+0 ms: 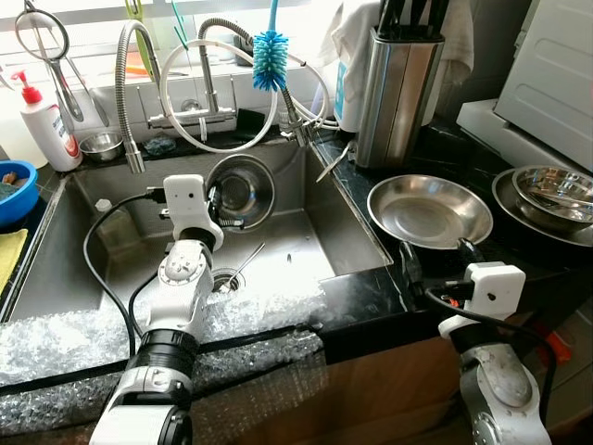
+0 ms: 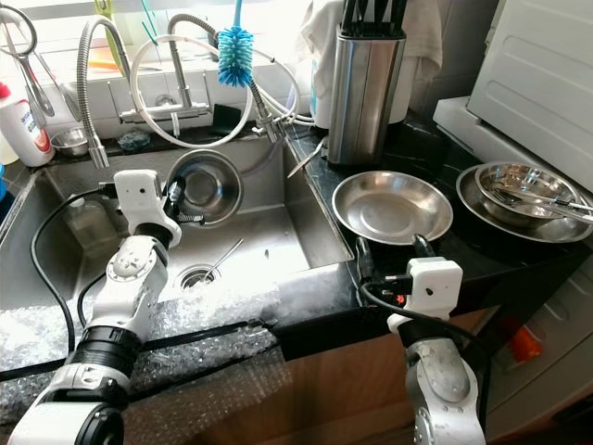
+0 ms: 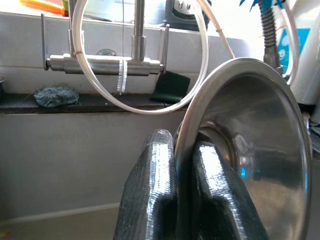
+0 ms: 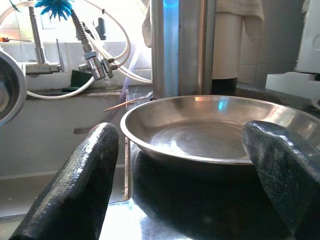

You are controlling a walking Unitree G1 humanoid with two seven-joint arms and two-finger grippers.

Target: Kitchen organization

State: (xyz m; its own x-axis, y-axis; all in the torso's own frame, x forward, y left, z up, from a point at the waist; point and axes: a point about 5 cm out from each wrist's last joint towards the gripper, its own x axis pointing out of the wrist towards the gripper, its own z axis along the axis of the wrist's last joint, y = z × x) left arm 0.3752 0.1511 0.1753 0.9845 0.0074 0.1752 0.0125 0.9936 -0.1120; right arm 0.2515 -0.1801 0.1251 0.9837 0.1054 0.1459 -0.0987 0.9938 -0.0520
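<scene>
Spanning most of the scene, the steel sink has smooth walls and open floor around its drain, with crinkled bubble wrap along its front edge. Beside it runs the glossy black counter, crowded on the right by a shallow steel pan and stacked bowls (cut off at the frame edge). A tall brushed-steel knife block stands behind the pan. Over the basin the left gripper has its ribbed black fingers clamped on the rim of a round steel bowl, held tilted on edge. The right gripper sits low at the counter edge, fingers wide apart, facing the pan.
</scene>
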